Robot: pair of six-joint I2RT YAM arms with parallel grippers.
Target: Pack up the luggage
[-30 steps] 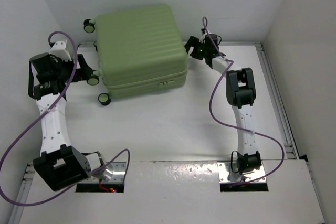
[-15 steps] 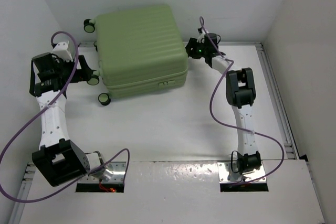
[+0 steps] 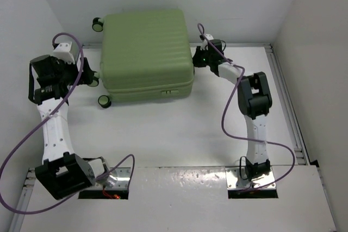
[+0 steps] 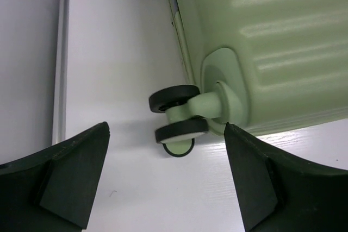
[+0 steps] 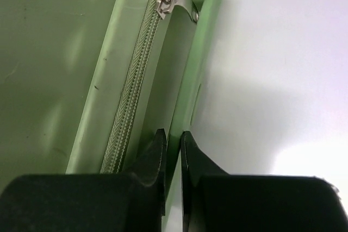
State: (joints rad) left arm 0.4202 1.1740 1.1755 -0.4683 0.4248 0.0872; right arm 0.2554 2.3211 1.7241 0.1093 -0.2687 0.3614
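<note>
Shift: luggage (image 3: 147, 47) turned slightly.
Right gripper (image 5: 172, 139): now pinched on its rim by zipper (image 5: 136, 80).
Left gripper (image 4: 166, 129): wide apart, empty, wheel (image 4: 175, 98) between.

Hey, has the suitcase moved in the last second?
Yes. The suitcase has turned slightly clockwise against the table: far wheel shifted right, near wheel left.

The right gripper (image 5: 173, 137), wide apart a second ago, now pinches a thin rim beside the zipper (image 5: 133, 80) on the right side of the suitcase (image 3: 147, 50), which now lies turned a little squarer to the table edge than before.
</note>
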